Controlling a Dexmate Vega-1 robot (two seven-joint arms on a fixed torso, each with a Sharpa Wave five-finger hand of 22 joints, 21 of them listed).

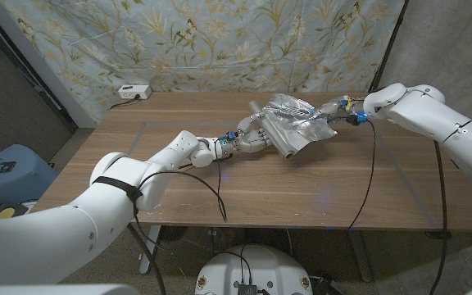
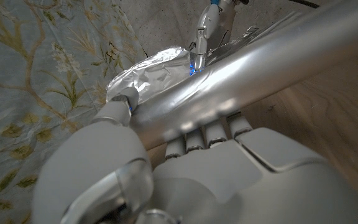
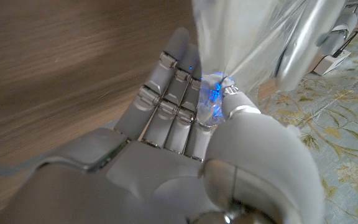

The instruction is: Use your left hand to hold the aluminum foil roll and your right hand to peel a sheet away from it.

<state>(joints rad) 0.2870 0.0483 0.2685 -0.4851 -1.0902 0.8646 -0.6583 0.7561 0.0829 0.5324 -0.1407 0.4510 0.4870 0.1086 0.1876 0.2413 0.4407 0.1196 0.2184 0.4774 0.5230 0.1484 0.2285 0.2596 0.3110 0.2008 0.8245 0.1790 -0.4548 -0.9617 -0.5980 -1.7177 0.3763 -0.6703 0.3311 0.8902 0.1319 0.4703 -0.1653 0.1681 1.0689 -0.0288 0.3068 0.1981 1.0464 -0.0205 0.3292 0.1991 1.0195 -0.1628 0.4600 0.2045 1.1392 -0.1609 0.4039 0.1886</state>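
The aluminum foil roll (image 1: 273,136) is held above the table near its middle, a long shiny tube (image 2: 253,62). My left hand (image 1: 251,138) grips it, fingers (image 2: 207,132) wrapped under the tube and thumb on top. A crinkled foil sheet (image 1: 300,117) stretches from the roll toward the right. My right hand (image 1: 340,108) pinches the sheet's far edge (image 3: 213,93) between thumb and fingers (image 3: 173,112). The sheet (image 2: 148,71) rises off the roll; the right hand's fingers (image 2: 207,28) show beyond it in the left wrist view.
The wooden table (image 1: 220,188) has bare surface in front of and to the left of the roll. A white power strip (image 1: 133,91) sits at the back left edge. A flowered cloth (image 1: 220,41) hangs behind. Black cables (image 1: 367,188) cross the table.
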